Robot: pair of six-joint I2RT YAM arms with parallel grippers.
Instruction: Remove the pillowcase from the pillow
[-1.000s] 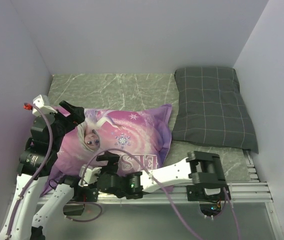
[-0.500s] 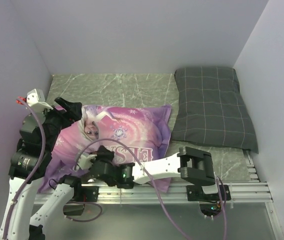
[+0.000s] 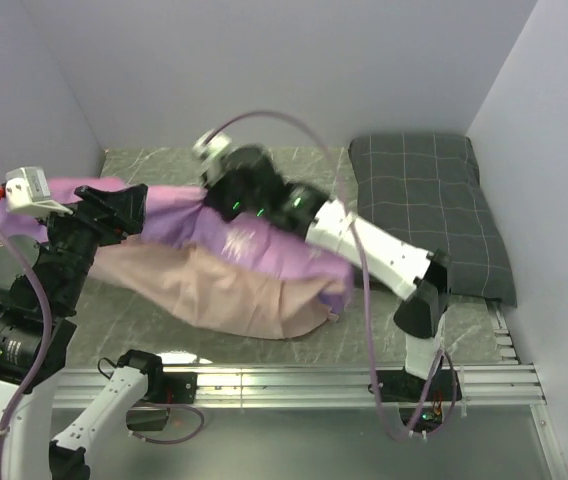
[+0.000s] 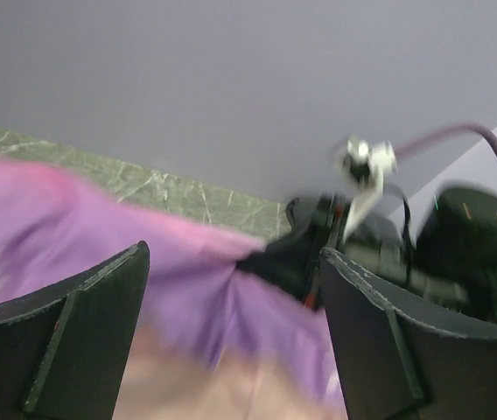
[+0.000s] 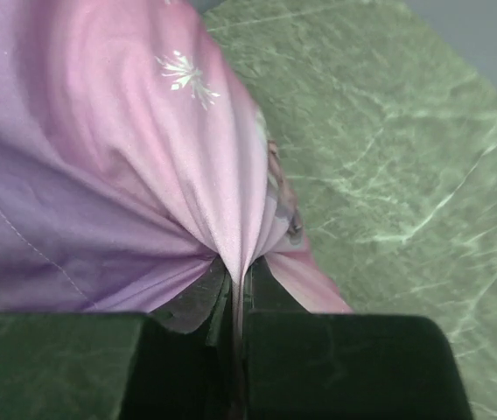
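Note:
The pillowcase (image 3: 264, 250) hangs lifted over the table, purple on top with a pale salmon-pink underside (image 3: 224, 295) sagging to the surface. My right gripper (image 3: 226, 188) is raised at the back middle and shut on a pinched fold of the pillowcase (image 5: 143, 131); the fabric fans out from between the closed right gripper (image 5: 238, 282). My left gripper (image 3: 127, 205) stands open at the case's left end, its fingers wide apart around blurred purple cloth (image 4: 73, 210). The left gripper (image 4: 231, 262) shows no clamp on it. The pillow is in plain view.
The dark grey checked pillow (image 3: 424, 210) lies at the back right against the wall. Green marbled tabletop (image 3: 294, 170) shows behind the case. Walls close in on the left, back and right. A metal rail (image 3: 314, 382) runs along the near edge.
My right gripper shut on the pillowcase near the front edge, then swung up and to the back, hauling the case off the table. The left arm rose and shifted left.

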